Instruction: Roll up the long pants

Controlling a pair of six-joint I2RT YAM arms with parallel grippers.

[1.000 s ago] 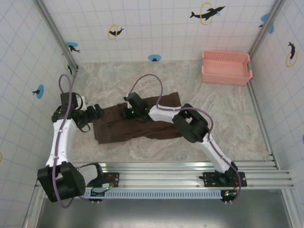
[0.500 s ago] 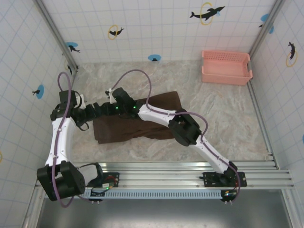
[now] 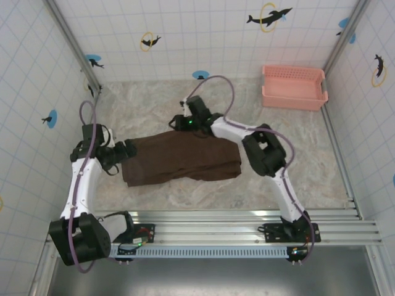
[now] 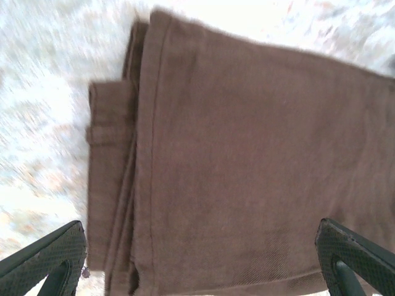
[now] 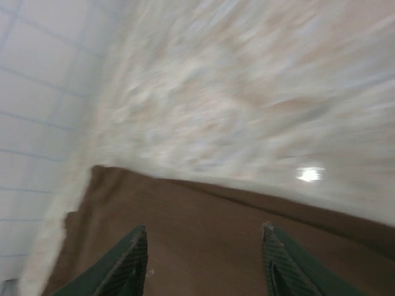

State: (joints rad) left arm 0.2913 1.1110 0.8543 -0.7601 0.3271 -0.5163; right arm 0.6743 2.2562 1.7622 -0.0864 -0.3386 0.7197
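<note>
Across the centre of the pale marbled bench (image 3: 296, 166), folded flat: long pants (image 3: 179, 159). At upper right, well apart, a pink basket (image 3: 294, 87). At the cloth's left edge, left tool (image 3: 126, 151) spread wide, gripping nothing. Just above its upper edge, right tool (image 3: 178, 122) partly parted, empty.

Top external sits high behind the arm bases, tilted down and far off, taking in the whole table (image 3: 321, 160) and tiled walls (image 3: 203, 24). Left wrist looks steeply down from close, long pants (image 4: 247, 154) spanning between left gripper (image 4: 199, 231) fingertips. Right wrist, close and blurred, looks slantwise beyond right gripper (image 5: 203, 227) fingertips across the pants to the table. All three views share the pants.
</note>
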